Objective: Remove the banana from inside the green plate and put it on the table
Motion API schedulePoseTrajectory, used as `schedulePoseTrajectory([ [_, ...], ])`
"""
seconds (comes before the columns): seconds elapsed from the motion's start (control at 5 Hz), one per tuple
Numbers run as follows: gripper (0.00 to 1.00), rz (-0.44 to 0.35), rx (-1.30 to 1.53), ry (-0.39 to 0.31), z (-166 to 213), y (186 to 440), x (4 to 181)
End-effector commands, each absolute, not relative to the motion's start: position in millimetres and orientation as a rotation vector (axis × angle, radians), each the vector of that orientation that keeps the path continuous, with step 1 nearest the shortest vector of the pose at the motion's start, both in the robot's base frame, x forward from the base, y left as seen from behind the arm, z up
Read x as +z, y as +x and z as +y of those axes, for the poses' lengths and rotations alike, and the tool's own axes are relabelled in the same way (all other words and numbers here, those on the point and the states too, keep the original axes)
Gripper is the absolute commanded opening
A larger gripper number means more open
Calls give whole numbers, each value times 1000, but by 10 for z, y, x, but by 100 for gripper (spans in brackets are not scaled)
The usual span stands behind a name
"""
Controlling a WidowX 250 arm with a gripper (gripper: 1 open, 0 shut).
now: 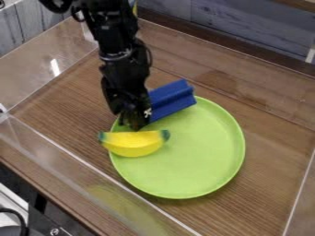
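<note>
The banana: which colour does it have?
Yellow with green tips, seen best in the camera view.

We can't make out the tips of the claw, dark and blurred near the blue block. The arm runs out past the top edge, and it hides part of the worktop from us.
</note>
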State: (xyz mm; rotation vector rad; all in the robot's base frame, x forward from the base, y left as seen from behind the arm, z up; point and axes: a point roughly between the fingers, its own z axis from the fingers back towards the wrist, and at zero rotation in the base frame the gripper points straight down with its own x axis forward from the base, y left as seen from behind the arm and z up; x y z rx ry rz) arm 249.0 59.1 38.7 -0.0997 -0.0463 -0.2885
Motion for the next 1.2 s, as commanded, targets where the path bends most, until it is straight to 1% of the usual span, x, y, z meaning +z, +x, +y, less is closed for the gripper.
schedulePoseTrajectory([
  [0.0, 100, -71, -305, -79, 575, 2602, 442],
  [0.2, 100, -67, -327, -77, 616, 2630, 414],
  [0.4, 0, -63, -376, -80, 566, 2667, 376],
  [0.6, 0, -58, -426, -82, 518, 2696, 353],
  [1.0, 0, -54, -357, -83, 577, 2779, 172],
])
